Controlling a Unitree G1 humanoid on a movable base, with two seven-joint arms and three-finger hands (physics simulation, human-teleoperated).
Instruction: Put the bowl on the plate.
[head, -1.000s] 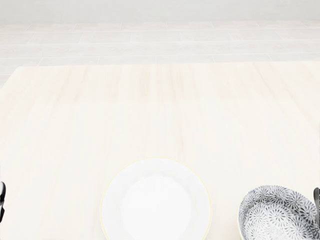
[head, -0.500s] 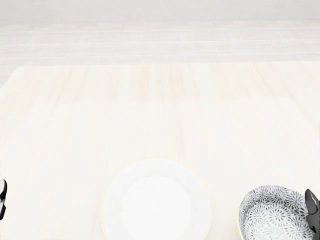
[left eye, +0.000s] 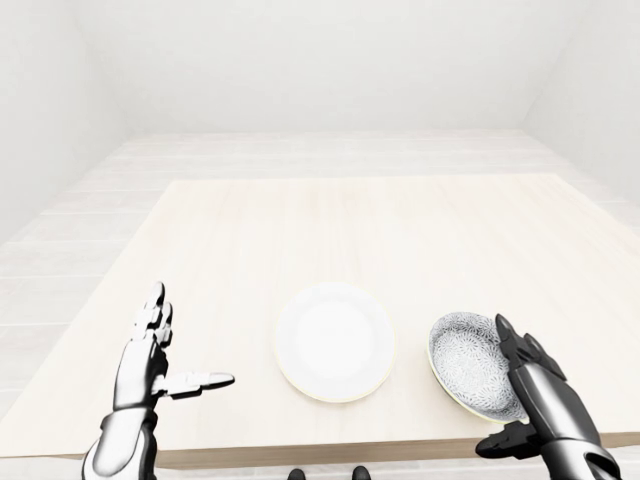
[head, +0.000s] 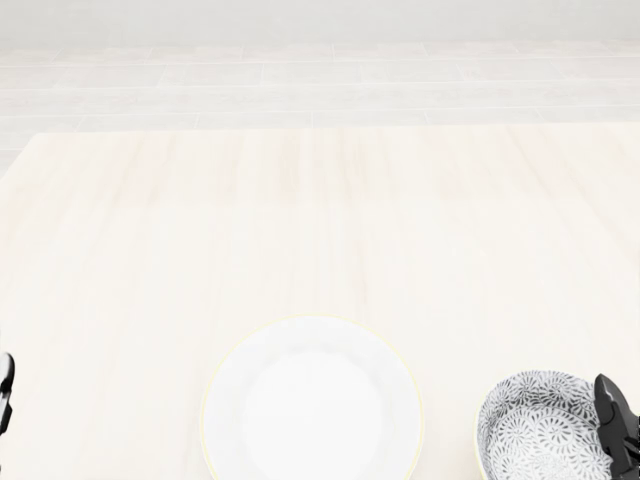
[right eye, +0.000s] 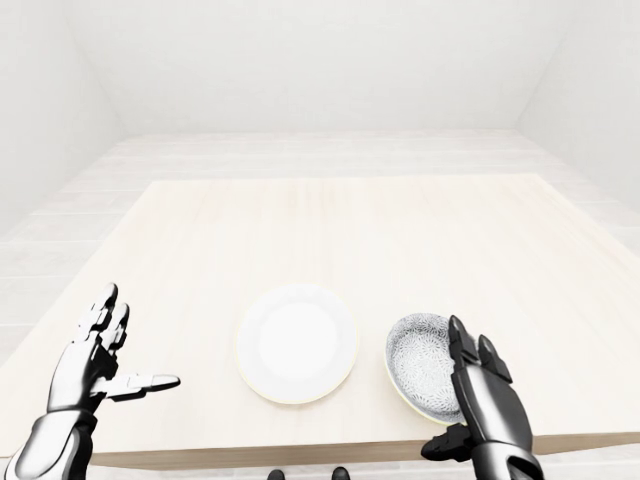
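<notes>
A white plate (left eye: 335, 341) lies on the pale wooden table (left eye: 370, 230) near its bottom edge. To its right sits a grey patterned bowl (left eye: 468, 362), empty and upright. My right hand (left eye: 520, 385) stands open at the bowl's right rim, its fingers (left eye: 522, 352) raised over the rim and its thumb low by the table edge; contact is not clear. Far left of the plate, my left hand (left eye: 165, 355) hovers open with fingers spread and thumb pointing toward the plate. The head view shows the plate (head: 312, 400), the bowl (head: 545, 428) and the right fingertips (head: 612, 410) at its right side.
The table's bottom edge (left eye: 330, 447) runs just below the plate and bowl. Pale floor and white walls surround the table.
In the head view my right hand has moved left and further into view, reaching the bowl's right rim. The plate, bowl and left hand have stayed put.
</notes>
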